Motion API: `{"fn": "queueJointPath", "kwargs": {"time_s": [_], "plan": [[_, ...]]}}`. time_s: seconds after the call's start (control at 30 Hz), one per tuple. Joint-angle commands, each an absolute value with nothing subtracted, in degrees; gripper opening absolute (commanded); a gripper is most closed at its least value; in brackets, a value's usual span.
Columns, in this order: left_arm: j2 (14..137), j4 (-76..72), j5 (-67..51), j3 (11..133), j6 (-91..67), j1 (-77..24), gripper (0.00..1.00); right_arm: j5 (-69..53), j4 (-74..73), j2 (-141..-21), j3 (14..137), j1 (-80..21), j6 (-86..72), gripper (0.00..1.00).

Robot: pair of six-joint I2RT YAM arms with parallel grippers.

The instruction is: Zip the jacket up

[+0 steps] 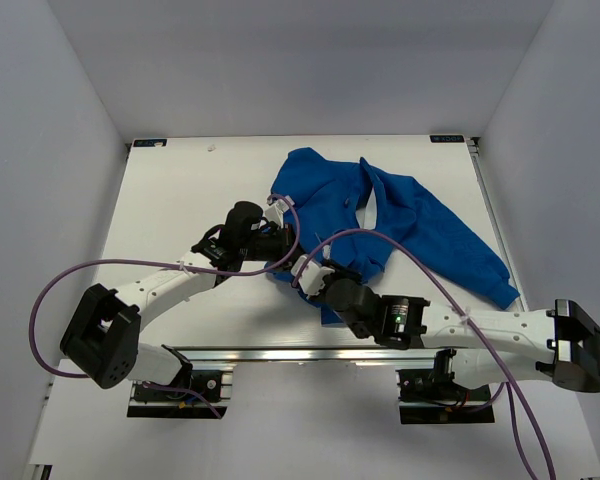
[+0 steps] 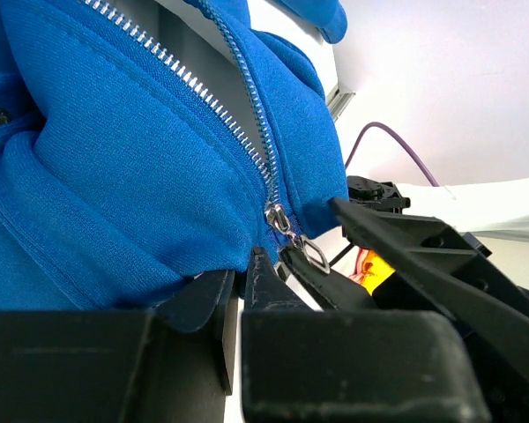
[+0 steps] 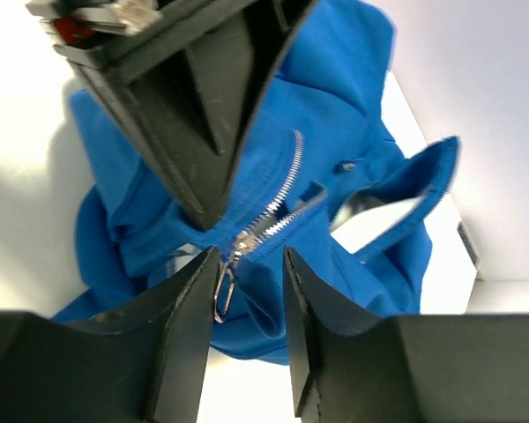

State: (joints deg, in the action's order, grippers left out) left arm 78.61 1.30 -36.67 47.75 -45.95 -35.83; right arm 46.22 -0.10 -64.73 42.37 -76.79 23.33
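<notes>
Right wrist: right tool (image 3: pixel 249 256) half open w/ zip pull (image 3: pixel 222 289) in gap; left tool (image 2: pixel 241 269) clamps jacket (image 3: pixel 335 115) hem; surface (image 1: pixel 180 200) far-corner tags (image 1: pixel 446 138) unreadable.

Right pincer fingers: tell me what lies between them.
The zipper pull of the jacket hangs in the gap between the right pincer's fingers, not yet clamped; the right wrist view shows it.

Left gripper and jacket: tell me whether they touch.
Touching. The left wrist view shows the left gripper closed on the bottom edge of the jacket.
</notes>
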Motion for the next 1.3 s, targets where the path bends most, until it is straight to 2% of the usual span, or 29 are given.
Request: {"fn": "queueJointPath", "kwargs": {"time_s": [0.0,0.03,0.1,0.13,0.17,0.2,0.83,1.0,1.27], "plan": [[77.9,0.9,-37.2,49.4,-45.4,-35.9,0.0,41.4,-3.1,-65.3,45.8,-76.0,21.0,0.4],[77.9,0.8,-37.3,49.4,-45.4,-35.9,0.0,40.9,-4.0,-65.8,46.3,-75.9,20.4,0.39],[77.7,0.8,-37.2,49.2,-45.4,-35.9,0.0,40.8,-5.6,-67.1,47.4,-75.5,19.9,0.29],[77.4,0.7,-37.3,49.2,-45.4,-35.9,0.0,41.1,-5.7,-67.4,47.5,-75.4,19.7,0.13],[77.3,0.6,-37.2,49.1,-45.4,-35.9,0.0,41.1,-5.8,-67.6,47.6,-75.1,19.5,0.04],[77.2,0.6,-37.2,49.0,-45.4,-35.9,0.0,40.8,-5.6,-67.7,47.6,-74.9,19.3,0.0],[77.8,4.9,-37.6,51.3,-39.6,-36.9,0.0,32.3,-4.9,-66.2,49.8,-64.1,9.0,0.0],[78.3,5.5,-39.0,51.2,-39.0,-36.9,0.0,26.8,-4.7,-64.5,49.6,-61.9,8.3,0.0],[78.3,12.6,-37.4,52.0,-36.2,-36.9,0.0,29.9,0.0,-62.7,47.1,-61.4,11.8,0.0]]}}
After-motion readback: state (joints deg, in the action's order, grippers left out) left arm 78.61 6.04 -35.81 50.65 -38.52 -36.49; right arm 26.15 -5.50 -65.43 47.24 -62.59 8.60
